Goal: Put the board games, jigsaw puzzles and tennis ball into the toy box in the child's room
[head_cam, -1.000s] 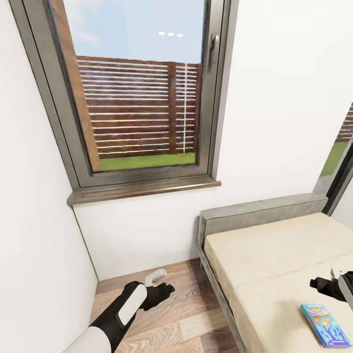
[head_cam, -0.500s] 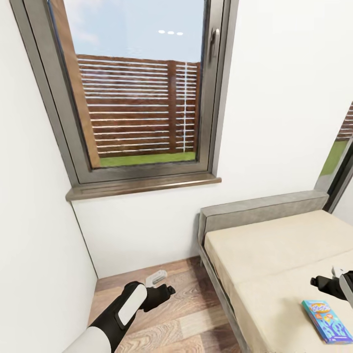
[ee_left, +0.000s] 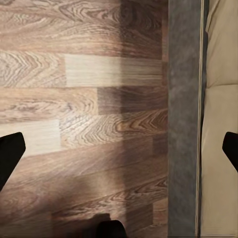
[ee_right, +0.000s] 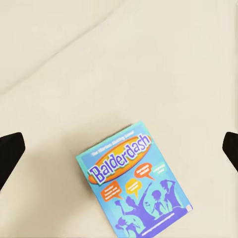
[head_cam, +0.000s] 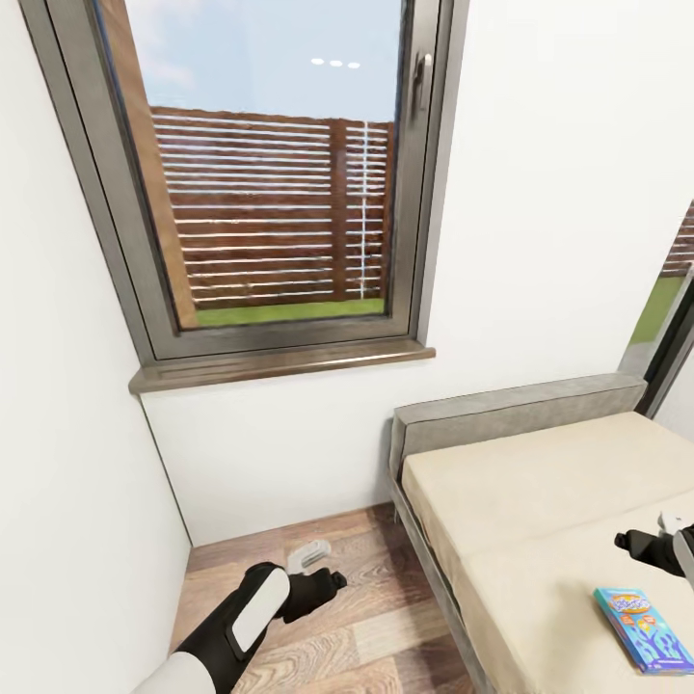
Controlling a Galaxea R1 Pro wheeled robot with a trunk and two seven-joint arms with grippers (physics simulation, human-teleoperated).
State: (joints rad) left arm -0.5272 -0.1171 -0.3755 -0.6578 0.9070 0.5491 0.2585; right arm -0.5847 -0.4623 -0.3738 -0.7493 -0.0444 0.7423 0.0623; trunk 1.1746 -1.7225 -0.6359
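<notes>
A grey-framed window (head_cam: 280, 183) at 12 o'clock looks onto a slatted wooden fence (head_cam: 275, 212) and strip of grass (head_cam: 289, 311); white walls (head_cam: 549, 193) flank it, wood plank floor (head_cam: 366, 617) at 6 o'clock.

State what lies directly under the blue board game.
The blue board game lies flat on the bed's beige mattress. The mattress patch beneath it is covered. Nothing lies on top of it.

blue-purple board game (ee_right: 135, 185), beige bed (head_cam: 540, 501)

The left gripper (head_cam: 323, 569) has sunk lower over the floor, while the right gripper (head_cam: 665, 540) has drawn back rightward.
</notes>
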